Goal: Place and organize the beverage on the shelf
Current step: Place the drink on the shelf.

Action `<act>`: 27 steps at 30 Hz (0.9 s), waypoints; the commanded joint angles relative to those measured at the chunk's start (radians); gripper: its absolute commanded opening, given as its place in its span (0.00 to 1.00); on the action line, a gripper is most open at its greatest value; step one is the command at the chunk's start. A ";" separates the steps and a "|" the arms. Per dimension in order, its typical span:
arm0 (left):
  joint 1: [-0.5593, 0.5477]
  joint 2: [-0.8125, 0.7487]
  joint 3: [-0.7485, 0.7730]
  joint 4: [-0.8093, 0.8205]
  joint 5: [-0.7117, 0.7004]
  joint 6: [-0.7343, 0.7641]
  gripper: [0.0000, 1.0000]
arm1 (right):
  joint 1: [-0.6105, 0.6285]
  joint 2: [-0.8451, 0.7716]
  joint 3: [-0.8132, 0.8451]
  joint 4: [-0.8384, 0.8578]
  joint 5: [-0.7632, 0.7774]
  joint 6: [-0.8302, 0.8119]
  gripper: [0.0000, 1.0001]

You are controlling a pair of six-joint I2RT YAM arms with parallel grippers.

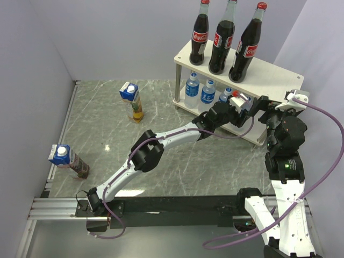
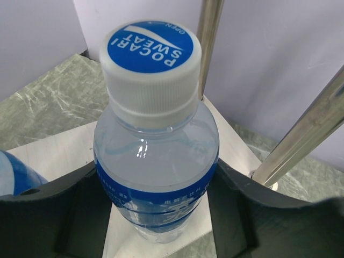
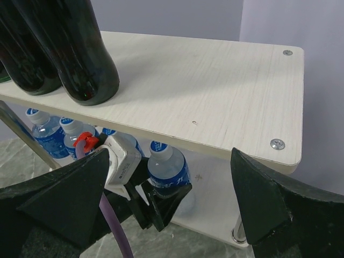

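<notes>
While the water bottle (image 2: 156, 177) sits upright over the near corner of the lower board of the shelf (image 1: 274, 72), the left fingers (image 2: 252, 215) press against both sides of its blue label and appear to be grasping it. Its base is hidden, so I cannot tell whether it rests fully on the board. Three other water bottles (image 1: 192, 88) stand in a row just beside it, and three cola bottles (image 1: 221, 40) stand on the top board. Likely trouble: the bottle is close to the board's edge, so a crooked release or a finger dragging on the way out could tip it off, or push it into its neighbour or the metal leg (image 2: 301, 140). The right fingers (image 3: 59, 199) are spread wide and empty near the shelf's right end, close enough to the left wrist to risk a bump. Two juice cartons (image 1: 132, 101) wait well apart on the grey-green marbled desk (image 1: 107, 123), between pale lilac walls (image 1: 32, 64).
</notes>
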 commanded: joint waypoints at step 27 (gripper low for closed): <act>-0.050 -0.348 -0.301 0.251 -0.020 0.066 0.94 | -0.029 -0.001 0.021 0.028 -0.094 -0.023 0.98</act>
